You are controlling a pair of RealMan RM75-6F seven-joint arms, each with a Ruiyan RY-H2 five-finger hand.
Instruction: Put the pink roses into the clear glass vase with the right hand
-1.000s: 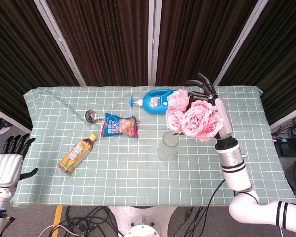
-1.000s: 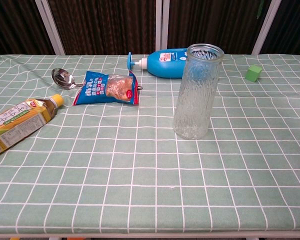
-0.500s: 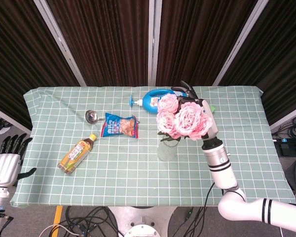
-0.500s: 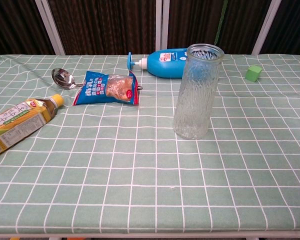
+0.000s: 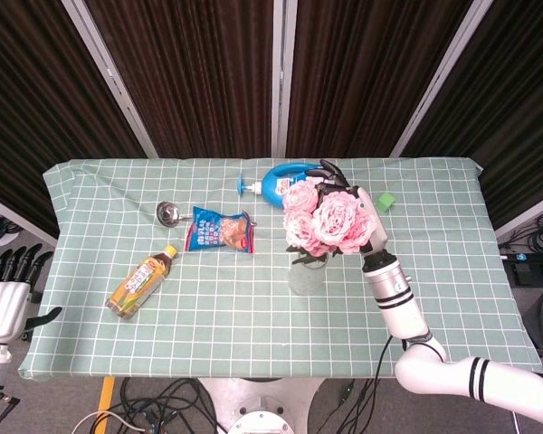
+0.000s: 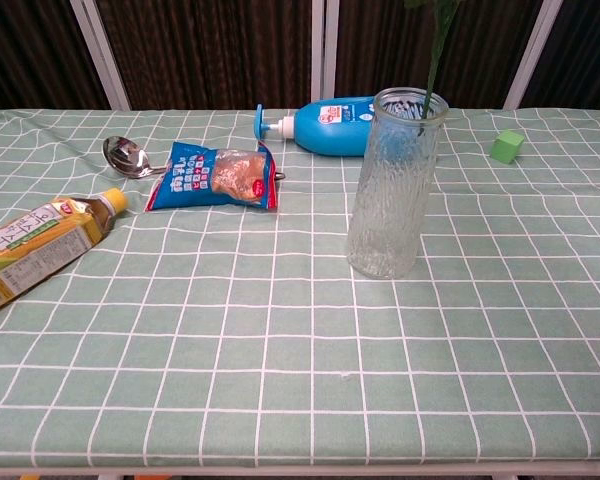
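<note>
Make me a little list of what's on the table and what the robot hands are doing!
right robot hand: holds the pink roses above the vase
stem: green, reaches down to the vase rim
clear glass vase: upright on the green checked tablecloth
left robot hand: off the table's left edge, holds nothing, fingers apart
blue pump bottle: lying on its side behind the vase
snack bag: lying flat
spoon: beside the snack bag
tea bottle: lying on its side
green block: far right

Dark curtains (image 5: 190, 72), grey upright poles (image 5: 109, 68), cables on grey floor (image 5: 163, 402)
</note>
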